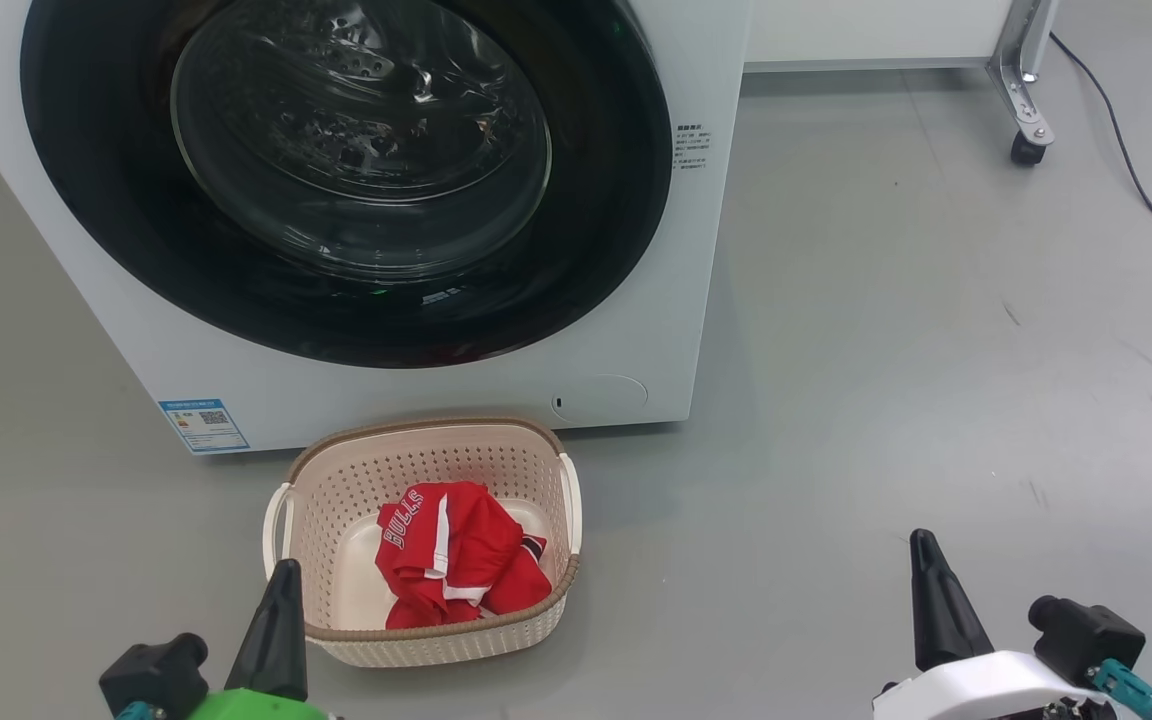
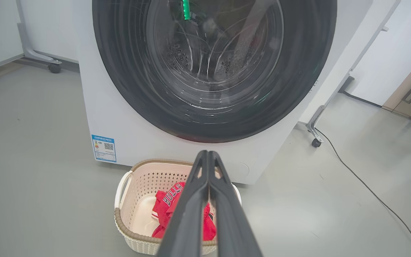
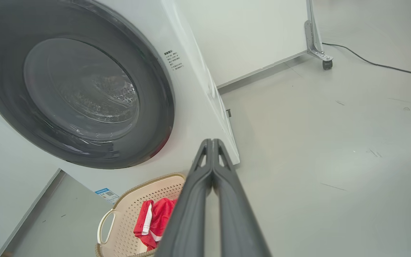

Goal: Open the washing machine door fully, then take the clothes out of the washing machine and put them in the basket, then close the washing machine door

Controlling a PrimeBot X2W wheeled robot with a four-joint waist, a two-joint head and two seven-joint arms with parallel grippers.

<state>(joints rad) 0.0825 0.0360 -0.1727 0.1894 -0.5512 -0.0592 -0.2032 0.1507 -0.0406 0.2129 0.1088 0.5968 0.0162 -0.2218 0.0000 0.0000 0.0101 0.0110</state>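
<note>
Upper left of the head view: washing machine [image 1: 706, 200], boxy, with smooth white panels and a small blue label [image 1: 203, 425] at the lower left of its front. Set in that front and shut flush: washing machine door [image 1: 356, 150], round, with a glossy black rim around a bulging clear glass bowl. Perforated steel drum dimly behind the glass.

Lower centre, just below the machine on the matt grey floor [image 1: 886, 400]: basket [image 1: 436, 640], cream perforated plastic, rounded-rectangular, with a brown braided-look rim and loop handles on both sides. Crumpled on its bottom: clothes [image 1: 456, 560], red fabric with white stripes and white "BULLS" lettering.

Bottom left corner: left gripper [image 1: 284, 575], long dark tapered fingers pressed together, holding nothing, tip overlapping the basket's near-left rim. Bottom right: right gripper [image 1: 921, 545], likewise closed and empty, over bare floor, well apart from the basket.

Upper right: caster [image 1: 1026, 150] on a metal leg, thin black cable [image 1: 1128, 152] across the floor.
</note>
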